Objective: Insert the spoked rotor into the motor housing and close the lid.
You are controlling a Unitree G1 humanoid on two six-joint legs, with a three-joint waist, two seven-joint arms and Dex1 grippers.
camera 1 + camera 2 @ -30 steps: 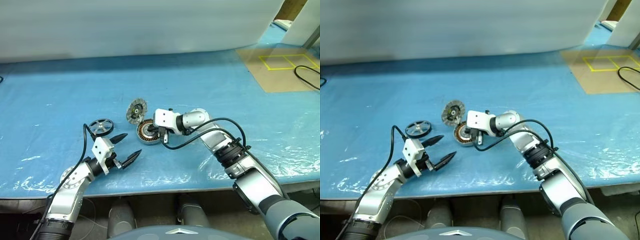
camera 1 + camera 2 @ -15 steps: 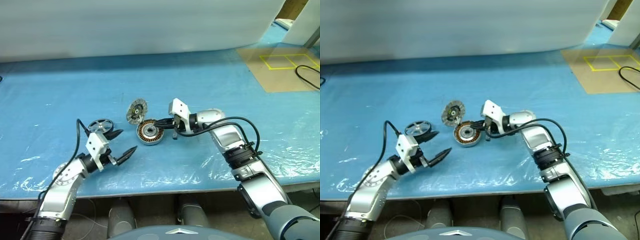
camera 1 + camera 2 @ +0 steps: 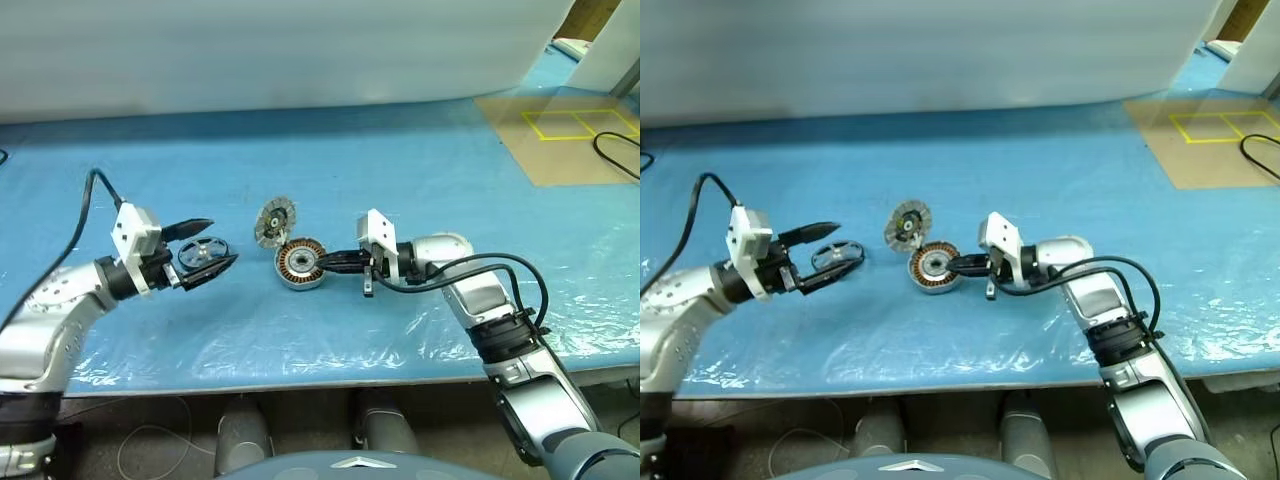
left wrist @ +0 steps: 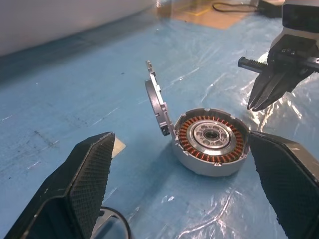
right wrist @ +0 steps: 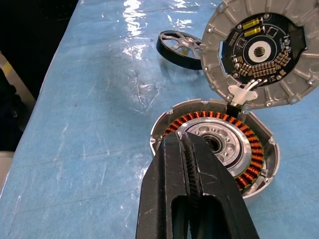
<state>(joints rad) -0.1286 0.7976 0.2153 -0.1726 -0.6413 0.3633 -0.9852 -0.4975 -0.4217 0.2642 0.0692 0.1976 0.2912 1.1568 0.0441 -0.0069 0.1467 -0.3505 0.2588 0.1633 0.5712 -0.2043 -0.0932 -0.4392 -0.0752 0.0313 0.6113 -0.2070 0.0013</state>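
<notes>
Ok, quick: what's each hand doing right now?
Left hand: open, holding nothing, over the spoked rotor.
Right hand: closed, empty, tips beside the motor housing.

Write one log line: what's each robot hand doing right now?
left gripper: open, at spoked rotor | right gripper: shut, beside motor housing | lid: up

I'm looking at two silver-grey metal arms with rounded casings and black bands at the joints. A black cable loops off each forearm. A white boxy block sits at each wrist. My left gripper (image 3: 200, 252) has two tapered black fingers with cross-hatched pads (image 4: 87, 184). My right gripper (image 3: 328, 262) is black too, with fine ridges along its inner faces.
</notes>
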